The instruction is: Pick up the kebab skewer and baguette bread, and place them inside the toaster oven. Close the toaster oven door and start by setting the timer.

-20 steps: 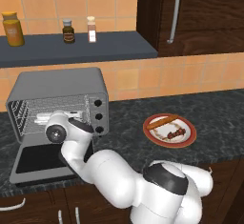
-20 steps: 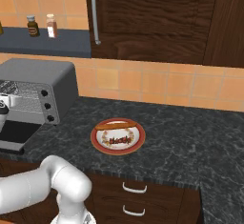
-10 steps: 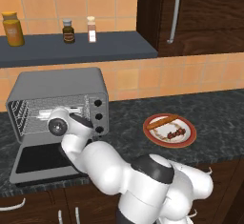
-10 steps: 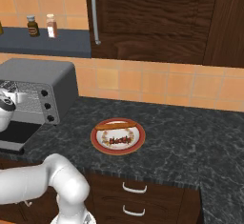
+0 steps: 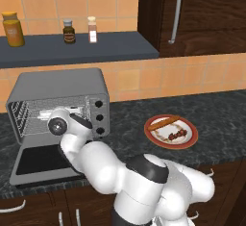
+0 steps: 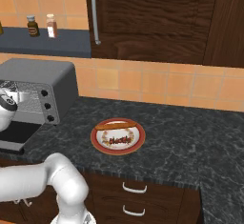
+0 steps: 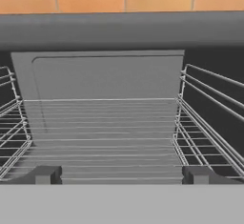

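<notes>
The toaster oven (image 5: 60, 93) stands on the dark speckled worktop (image 5: 216, 114) against the orange tiled wall, and everything else is placed from it. The toaster oven door (image 5: 41, 160) hangs dropped flat in front of the cavity, its dark glass facing up. The arm reaches from the base up to the oven mouth, and the gripper (image 7: 121, 174) points straight into the cavity: in the hand view its two dark fingertips (image 7: 45, 174) sit wide apart at the front edge of the wire rack (image 7: 102, 137), so the jaws are fully spread and have hold of nothing. The rack is bare, with the wire side guides and the grey back wall of the oven behind it. Three black knobs (image 5: 99, 118) run down the oven's right front panel. To the right of the oven, well apart from it on the worktop, lies a red-rimmed plate (image 5: 171, 131); on it the baguette bread (image 5: 164, 123) lies along the far side and the kebab skewer (image 5: 178, 134) lies on the near side, just beside the bread. Above the oven, a dark shelf (image 5: 77, 49) carries an orange jar (image 5: 13, 29) and two small spice bottles (image 5: 69, 31). A dark wood cabinet (image 5: 202, 16) with a metal handle hangs up to the oven's right.
</notes>
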